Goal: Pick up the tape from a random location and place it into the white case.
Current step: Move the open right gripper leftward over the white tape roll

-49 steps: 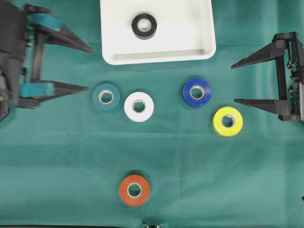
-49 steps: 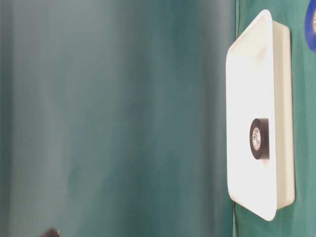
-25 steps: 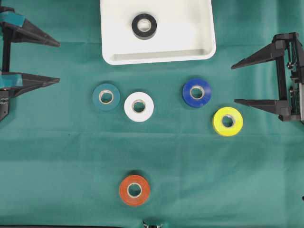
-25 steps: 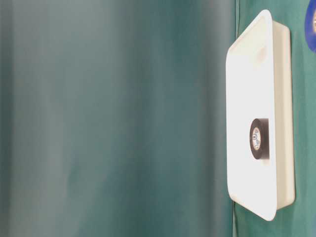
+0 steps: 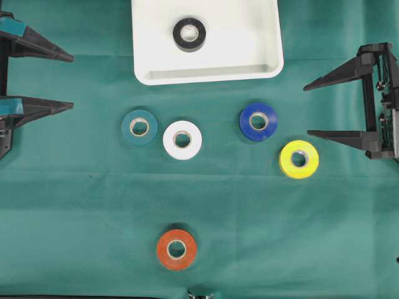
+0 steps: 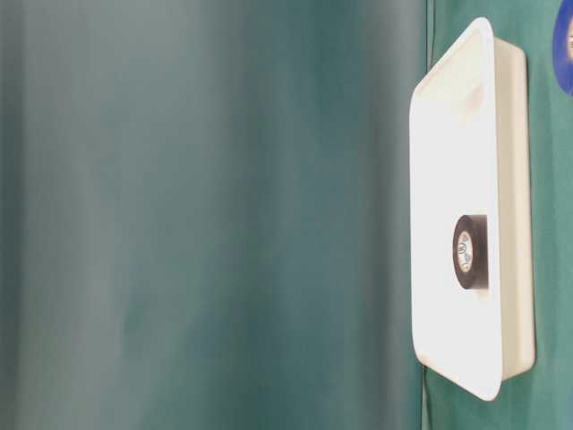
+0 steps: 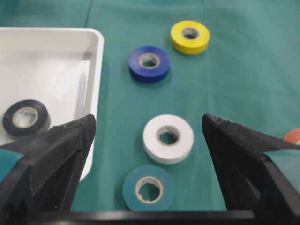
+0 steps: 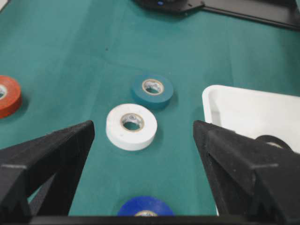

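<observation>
Fingers of both the left gripper [image 5: 67, 81] and the right gripper [image 5: 308, 109] stand wide and empty. One black tape [image 5: 189, 34] lies in the white case [image 5: 249, 62]; five rolls remain on the desk [image 5: 280, 237].

Bright even light, soft shadows

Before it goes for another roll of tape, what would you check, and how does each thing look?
1. Left tool open and holding nothing: ok.
2. Right tool open and holding nothing: ok.
3. White case has spare room beside the black roll: ok.
4. Teal roll and white roll lie flat but close together; enough gap for a finger: cannot tell.
5. Blue roll, yellow roll and orange roll lie flat, unobstructed: ok.
</observation>
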You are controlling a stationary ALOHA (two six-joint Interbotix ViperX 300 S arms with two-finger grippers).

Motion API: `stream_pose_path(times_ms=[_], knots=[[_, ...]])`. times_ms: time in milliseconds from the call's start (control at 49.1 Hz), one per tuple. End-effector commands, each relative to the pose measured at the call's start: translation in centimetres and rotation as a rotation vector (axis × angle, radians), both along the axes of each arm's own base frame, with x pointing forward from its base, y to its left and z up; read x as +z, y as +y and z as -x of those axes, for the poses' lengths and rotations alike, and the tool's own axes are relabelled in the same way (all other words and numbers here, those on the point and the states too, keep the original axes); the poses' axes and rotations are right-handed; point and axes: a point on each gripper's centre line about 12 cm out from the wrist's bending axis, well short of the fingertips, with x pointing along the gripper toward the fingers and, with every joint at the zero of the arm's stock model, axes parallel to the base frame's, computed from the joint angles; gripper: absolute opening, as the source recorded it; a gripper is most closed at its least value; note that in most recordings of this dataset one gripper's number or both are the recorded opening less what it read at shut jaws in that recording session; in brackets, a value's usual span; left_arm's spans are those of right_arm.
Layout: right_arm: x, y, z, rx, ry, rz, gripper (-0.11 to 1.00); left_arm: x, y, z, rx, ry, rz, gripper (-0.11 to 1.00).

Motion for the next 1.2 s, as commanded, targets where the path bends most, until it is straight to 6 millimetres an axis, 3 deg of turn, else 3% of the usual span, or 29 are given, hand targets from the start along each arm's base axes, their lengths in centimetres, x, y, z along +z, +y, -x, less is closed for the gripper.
stream_pose_path(times_ms=[0, 733, 1181], knots=[[1.1, 0.1, -0.3, 0.003, -0.031, -0.001, 0.92, 0.5, 0.1, -0.1, 0.003, -0.017, -0.001, 1.00], [1.2, 0.1, -0.5, 0.002, -0.044, -0.009, 0.92, 0.6, 0.1, -0.1, 0.002, -0.018, -0.002, 1.00], [1.7, 0.3, -5.3, -0.001, -0.028, -0.021, 0.92, 0.6, 0.1, -0.1, 0.002, -0.026, -0.004, 1.00]])
